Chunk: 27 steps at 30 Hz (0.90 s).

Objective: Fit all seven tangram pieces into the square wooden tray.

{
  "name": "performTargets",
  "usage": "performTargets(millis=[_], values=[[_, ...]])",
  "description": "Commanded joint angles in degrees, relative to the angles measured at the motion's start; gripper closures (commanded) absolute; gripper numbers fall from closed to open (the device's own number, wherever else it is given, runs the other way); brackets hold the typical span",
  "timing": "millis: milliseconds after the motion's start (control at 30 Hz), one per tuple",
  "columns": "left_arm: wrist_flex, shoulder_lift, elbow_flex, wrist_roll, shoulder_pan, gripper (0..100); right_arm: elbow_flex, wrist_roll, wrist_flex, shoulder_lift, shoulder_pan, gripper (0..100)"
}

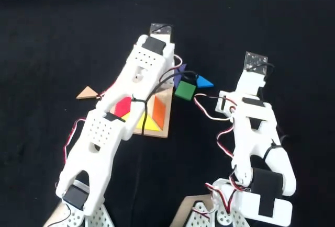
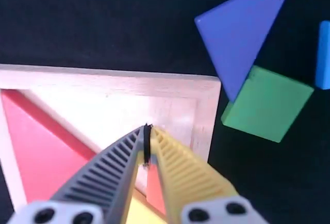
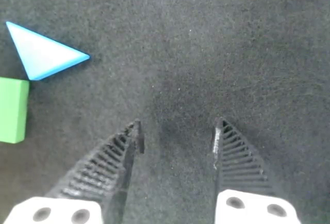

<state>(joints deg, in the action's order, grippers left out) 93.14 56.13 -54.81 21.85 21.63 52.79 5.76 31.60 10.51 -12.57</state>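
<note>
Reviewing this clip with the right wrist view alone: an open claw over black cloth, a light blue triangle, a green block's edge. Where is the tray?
Observer: The wooden tray lies beside the green square, on the side away from the light blue triangle.
Operator: Anything in it?
Observer: A red piece, a yellow piece and an orange piece lie inside.
Operator: And the left claw?
Observer: The left claw is shut, over a bare part of the tray.
</note>
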Motion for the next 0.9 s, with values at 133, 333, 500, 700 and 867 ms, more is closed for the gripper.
performTargets(millis=[133, 333, 500, 700, 867], values=[[1.2, 1.8, -2.7, 0.1, 1.3, 97, -4.5, 0.4, -1.1, 2.1, -0.4, 77.9], [4.3, 1.2, -3.9, 0.1, 2.7, 97, -4.5, 0.4, -1.1, 2.1, -0.4, 77.9], [5.7, -0.5, -8.5, 0.1, 2.4, 97, -4.5, 0.4, -1.1, 2.1, -0.4, 77.9], [7.8, -8.4, -16.5, -0.2, -4.7, 97, -4.4, 0.4, -1.1, 2.1, -0.4, 78.0], [7.8, -21.3, -7.0, -5.8, -16.5, 97, -4.4, -4.0, -0.7, 2.1, 1.8, 87.4]])
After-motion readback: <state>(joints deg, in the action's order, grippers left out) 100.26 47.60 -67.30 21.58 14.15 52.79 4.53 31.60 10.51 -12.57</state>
